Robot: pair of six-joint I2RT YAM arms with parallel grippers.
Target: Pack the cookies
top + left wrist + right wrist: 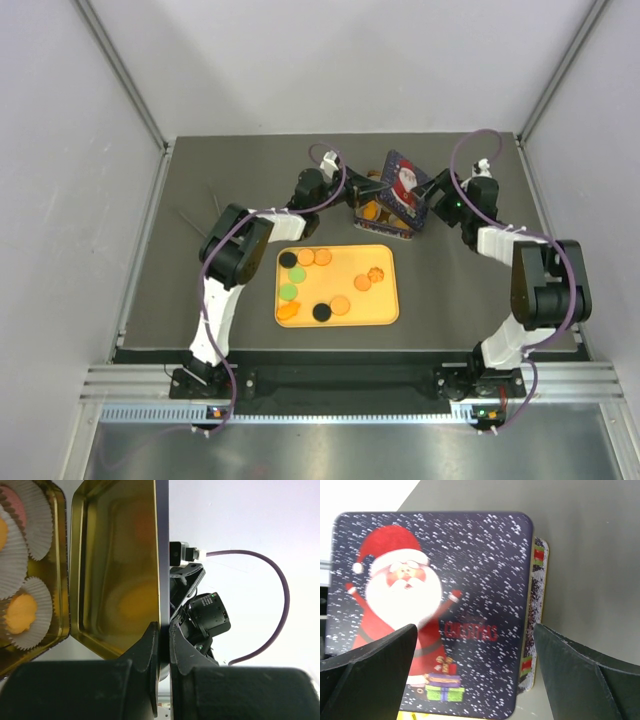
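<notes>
The thin edge of a Christmas tin's raised lid (pixel 115 580) is being pinched by the left gripper (pixel 164 639), its jaws closed tight on the metal. The lid's gold inner face is being turned towards the tin's open base (pixel 61 515). From the other side, the Santa picture on the lid is being faced by the right gripper (pixel 475 630), whose jaws are spread wide and gripping nothing. Whether either finger of the right gripper is touching the lid cannot be told.

Inside the base, orange and pink cookies (pixel 20 612) are being shown seated in white paper cups (pixel 30 555). About ten more are being displayed on the orange tray (pixel 385 310), just in front of the tin and between the two arms, so the packing is judged unfinished.

The step in hand is judged to be steadying the lid clear of the base. A hold this narrow is likely to let the lid swing, so a firm, level pinch is being called for. If the lid is being passed across, the open jaws are best closed over an edge rather than across the broad face. The pinch should be released only once that second hold is being felt as secure. Whether lid and base are hinged cannot be told, so dragging the base is being guarded against.
</notes>
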